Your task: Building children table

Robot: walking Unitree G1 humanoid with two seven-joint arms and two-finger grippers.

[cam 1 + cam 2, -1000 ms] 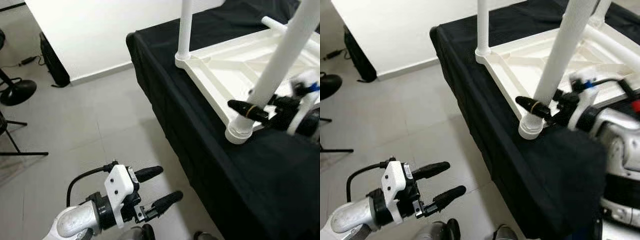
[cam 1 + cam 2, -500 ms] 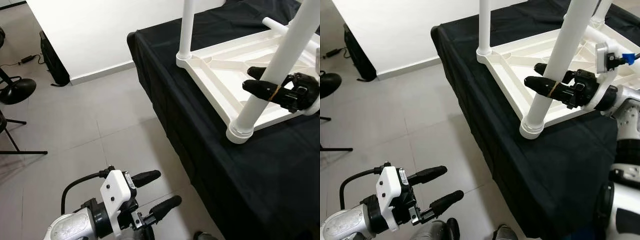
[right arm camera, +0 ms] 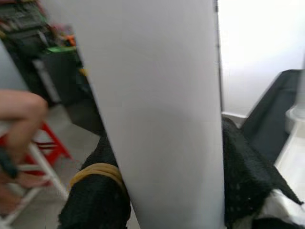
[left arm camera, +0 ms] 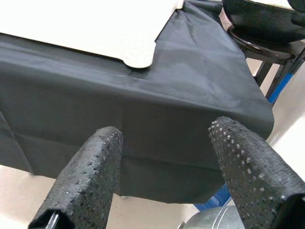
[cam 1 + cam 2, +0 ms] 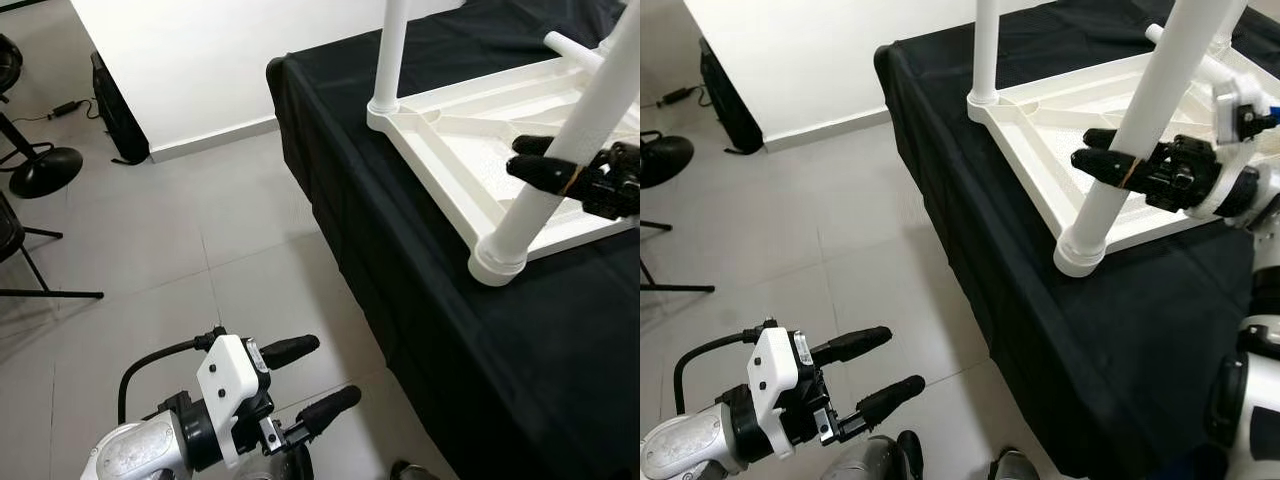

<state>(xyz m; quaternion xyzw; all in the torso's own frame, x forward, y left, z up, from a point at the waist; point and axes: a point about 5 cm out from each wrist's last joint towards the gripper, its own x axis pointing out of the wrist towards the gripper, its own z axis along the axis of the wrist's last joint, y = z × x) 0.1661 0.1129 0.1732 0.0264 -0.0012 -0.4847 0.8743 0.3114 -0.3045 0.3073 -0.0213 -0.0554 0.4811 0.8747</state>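
A white children's table [image 5: 450,150] lies upside down on a black-clothed table [image 5: 400,270], its legs pointing up. The near corner leg [image 5: 598,100] stands in its socket [image 5: 497,265]. My right gripper [image 5: 520,157] is shut on this leg a little above the socket, one finger on each side. In the right wrist view the leg [image 3: 157,105] sits between the black fingers [image 3: 95,200]. A second leg [image 5: 390,50] stands at the far corner. My left gripper [image 5: 325,375] hangs open over the floor at lower left, holding nothing; its fingers [image 4: 86,181] face the cloth [image 4: 143,109].
Grey tiled floor [image 5: 200,230] lies left of the black table. A black stool base [image 5: 40,170], a black bag [image 5: 115,110] against the white wall and a thin stand leg [image 5: 40,270] are at the far left. A person's bare limb [image 3: 19,109] and red legs [image 3: 47,143] are behind the leg.
One second ago my right gripper was low beside the leg near the socket. It has risen and turned, and its fingers now clasp the leg. The view shifted slightly.
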